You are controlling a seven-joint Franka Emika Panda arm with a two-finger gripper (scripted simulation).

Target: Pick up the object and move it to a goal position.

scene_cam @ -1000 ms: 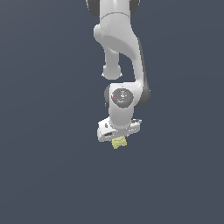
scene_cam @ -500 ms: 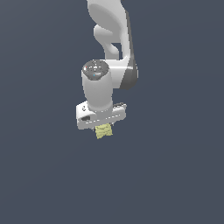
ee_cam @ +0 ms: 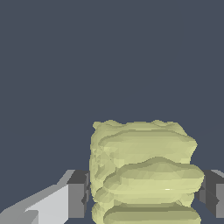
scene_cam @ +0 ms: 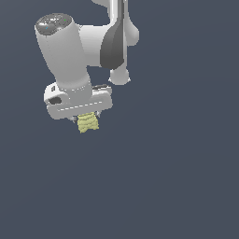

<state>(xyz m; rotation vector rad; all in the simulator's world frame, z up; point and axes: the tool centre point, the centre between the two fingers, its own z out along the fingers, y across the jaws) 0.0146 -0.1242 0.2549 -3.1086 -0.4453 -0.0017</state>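
The object (scene_cam: 87, 123) is a small pale yellow-green lump with a ridged, wavy surface. It hangs from under my white gripper (scene_cam: 87, 118), held well above the dark floor. In the wrist view the object (ee_cam: 144, 173) fills the space between my two dark fingertips (ee_cam: 78, 192), which press on its sides. My gripper is shut on the object. The fingers are mostly hidden behind the hand in the exterior view.
The white arm (scene_cam: 65, 51) reaches down from the top of the exterior view. Around it there is only a plain dark blue-grey ground (scene_cam: 177, 177). No goal marker shows.
The arm has carried the object toward the exterior view's left and upward, and appears larger, closer to the camera. The grip on the object has held.
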